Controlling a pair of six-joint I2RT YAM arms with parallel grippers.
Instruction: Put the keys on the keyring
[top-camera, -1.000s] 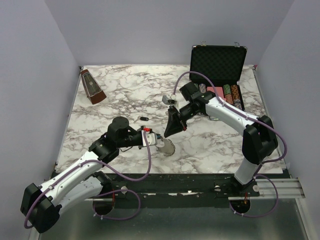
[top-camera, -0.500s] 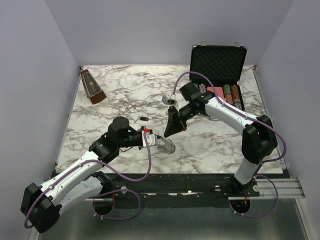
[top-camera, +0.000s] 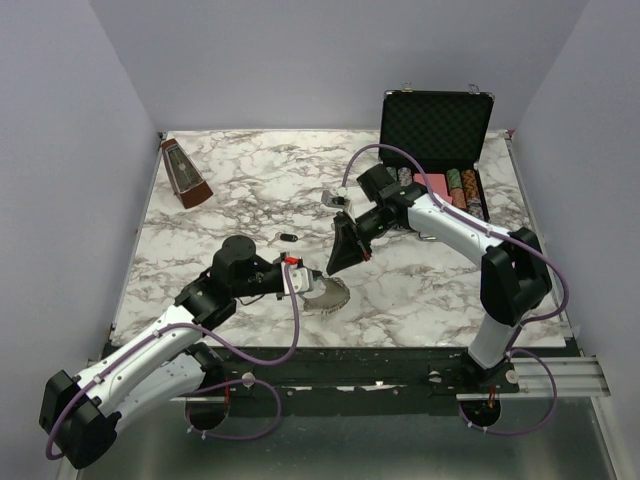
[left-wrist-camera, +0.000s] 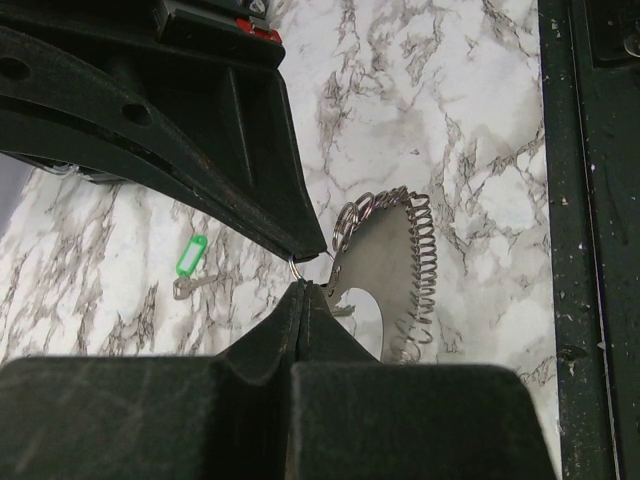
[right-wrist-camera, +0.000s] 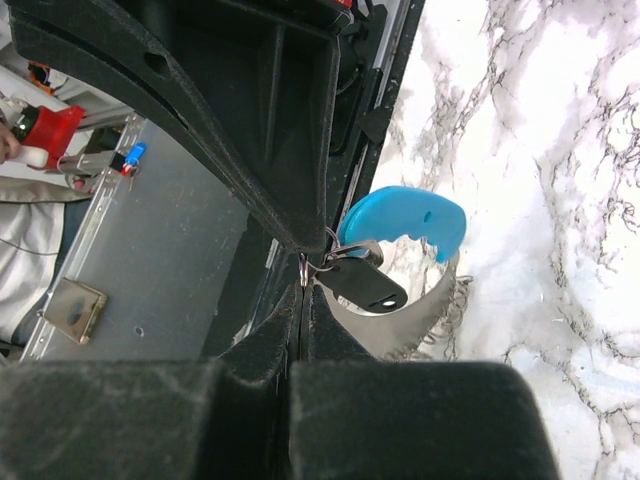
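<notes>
On the marble tabletop (top-camera: 240, 180), your left hand (top-camera: 305, 283) reaches in from the left and meets the edge of the silvery keyring (top-camera: 328, 295) near the front. Your right hand (top-camera: 334, 269) slants down from the right, its tip just above the same ring. A loose key with a green tag lies behind the left arm, a small pale object (top-camera: 334, 200) farther back. A brown metronome (top-camera: 186, 173) stands at the far left; an open black case (top-camera: 437, 128) with striped poker chips (top-camera: 456, 187) sits at the far right.

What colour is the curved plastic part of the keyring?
Blue, on the keyring; best in right wrist view.
</notes>
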